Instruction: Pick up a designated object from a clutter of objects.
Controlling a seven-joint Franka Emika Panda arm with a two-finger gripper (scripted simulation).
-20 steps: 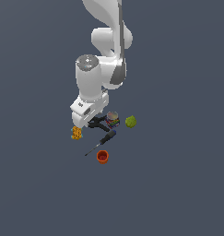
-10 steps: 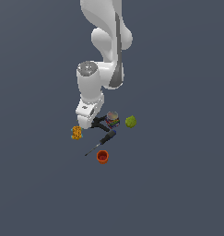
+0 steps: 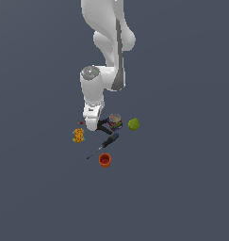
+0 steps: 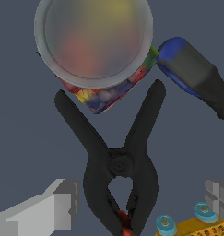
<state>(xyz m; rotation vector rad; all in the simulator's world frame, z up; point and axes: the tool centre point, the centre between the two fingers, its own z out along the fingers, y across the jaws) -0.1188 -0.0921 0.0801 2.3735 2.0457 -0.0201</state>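
The black spring clamp (image 4: 118, 166) lies flat, its two handles splayed toward the multicoloured can (image 4: 95, 46) and its red-orange jaw tips (image 4: 124, 221) at the other end. In the exterior view the clamp (image 3: 104, 126) is partly hidden by my hand. My gripper (image 4: 138, 203) is open. One grey finger (image 4: 49, 212) stands on each side of the clamp's jaw end, the other at the frame edge (image 4: 219, 191), and neither touches it. In the exterior view the gripper (image 3: 91, 124) is low over the clutter.
The can (image 3: 115, 121) stands next to the clamp handles. A blue-and-black screwdriver (image 3: 106, 142) lies close by, its handle (image 4: 196, 76) beside one clamp handle. A green ball (image 3: 133, 124), an orange cup (image 3: 104, 160) and a yellow perforated piece (image 3: 78, 135) surround them.
The arm has come down and slightly toward the exterior view's right, bringing the open gripper low over the clamp. The objects have not moved.
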